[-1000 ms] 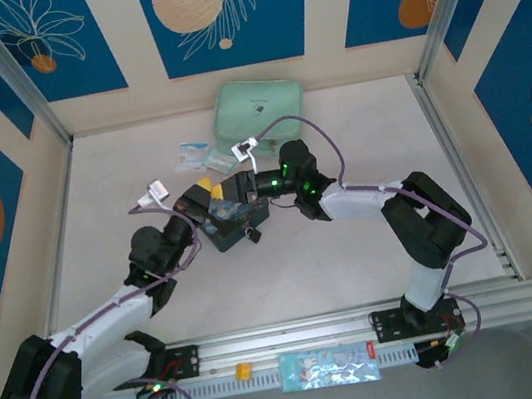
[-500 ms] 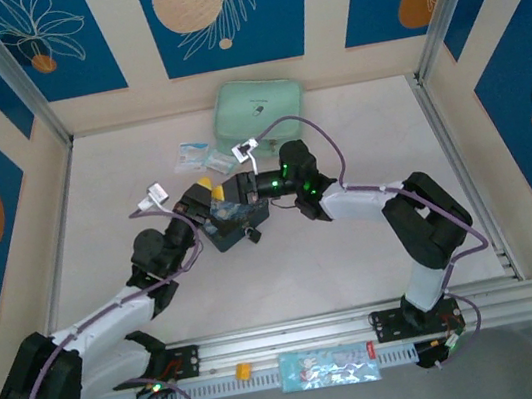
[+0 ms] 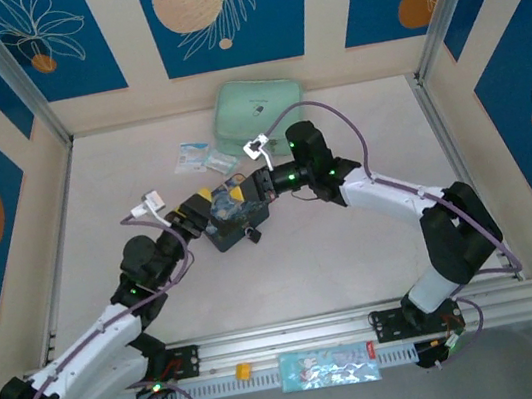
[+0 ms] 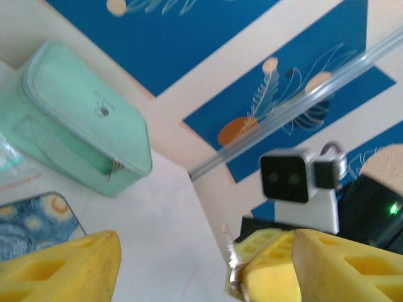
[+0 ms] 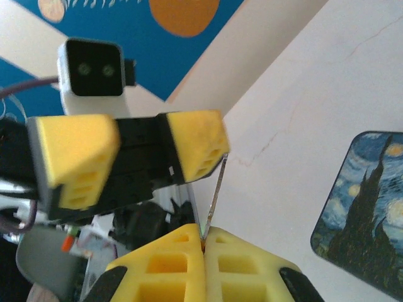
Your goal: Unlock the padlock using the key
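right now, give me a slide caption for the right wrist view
The right gripper shut on the thin key, facing the open left gripper, with the painted tin at right.

On my feed, a mint-green zip pouch point(image 3: 258, 110) lies at the far middle of the pale surface point(image 3: 376, 253), close to the back wall. Just nearer and left of it sit two clear plastic packets point(image 3: 201, 157). A dark blue swirl-painted tin point(image 3: 223, 237) rests mid-surface. Along the near rail I see a blue-and-white packet point(image 3: 329, 366) and, left of it, a small yellow block point(image 3: 241, 371). Blue leaf-patterned panels point(image 3: 222, 14) line the walls.
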Robot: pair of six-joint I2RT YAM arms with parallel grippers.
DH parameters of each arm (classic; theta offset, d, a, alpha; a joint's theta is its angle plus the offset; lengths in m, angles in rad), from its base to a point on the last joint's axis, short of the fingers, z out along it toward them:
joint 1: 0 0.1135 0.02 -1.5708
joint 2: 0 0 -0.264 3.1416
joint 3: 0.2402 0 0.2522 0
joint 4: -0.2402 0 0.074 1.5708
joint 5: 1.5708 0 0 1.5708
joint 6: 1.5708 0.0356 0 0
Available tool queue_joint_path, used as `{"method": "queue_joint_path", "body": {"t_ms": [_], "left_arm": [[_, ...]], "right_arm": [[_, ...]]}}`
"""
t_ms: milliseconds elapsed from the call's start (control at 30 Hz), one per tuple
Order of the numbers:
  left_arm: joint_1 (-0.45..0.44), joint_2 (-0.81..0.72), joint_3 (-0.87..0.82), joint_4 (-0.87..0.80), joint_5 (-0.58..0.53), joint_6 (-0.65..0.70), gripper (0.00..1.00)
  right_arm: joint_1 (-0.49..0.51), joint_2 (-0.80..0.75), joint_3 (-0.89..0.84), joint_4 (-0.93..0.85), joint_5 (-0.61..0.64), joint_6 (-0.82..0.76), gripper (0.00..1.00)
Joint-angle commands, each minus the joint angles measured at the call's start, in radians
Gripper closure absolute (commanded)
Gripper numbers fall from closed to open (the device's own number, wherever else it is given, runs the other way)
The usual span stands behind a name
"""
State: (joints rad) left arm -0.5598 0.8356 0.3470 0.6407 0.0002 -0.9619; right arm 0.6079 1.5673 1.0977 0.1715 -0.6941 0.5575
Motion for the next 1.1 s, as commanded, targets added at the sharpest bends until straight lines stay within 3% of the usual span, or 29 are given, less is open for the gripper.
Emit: {"method": "queue_joint_path", "body": {"t_ms": [0,300,700,800,867,933,1000,1067], "left_arm": [[0.014,0.035,0.065,-0.011,0.153,0.033,0.31],[0.015,0.159,0.111,0.154,0.256,-0.034,0.34],[0.015,0.209,0.122,0.208,0.295,-0.061,0.67],[0.015,0.206,0.124,0.198,0.297,-0.055,0.83],[0.015,0.201,0.123,0.189,0.295,-0.049,1.0],[0.015,0.197,0.119,0.184,0.287,-0.049,1.0],[0.015,0.193,0.11,0.186,0.273,-0.051,1.0],[0.014,0.191,0.095,0.198,0.251,-0.058,1.0]], "right_arm": [[-0.01,-0.012,0.066,-0.228,-0.098,-0.168,1.0],[-0.014,0.005,0.096,-0.246,-0.142,-0.188,1.0],[-0.02,0.024,0.092,-0.195,-0.156,-0.148,1.0],[-0.02,0.026,0.091,-0.189,-0.155,-0.142,1.0],[-0.022,0.025,0.093,-0.19,-0.151,-0.142,1.0],[-0.023,0.018,0.089,-0.186,-0.137,-0.137,1.0],[-0.023,0.003,0.071,-0.154,-0.114,-0.107,0.87],[-0.025,-0.014,0.03,-0.06,-0.098,-0.034,0.66]]}}
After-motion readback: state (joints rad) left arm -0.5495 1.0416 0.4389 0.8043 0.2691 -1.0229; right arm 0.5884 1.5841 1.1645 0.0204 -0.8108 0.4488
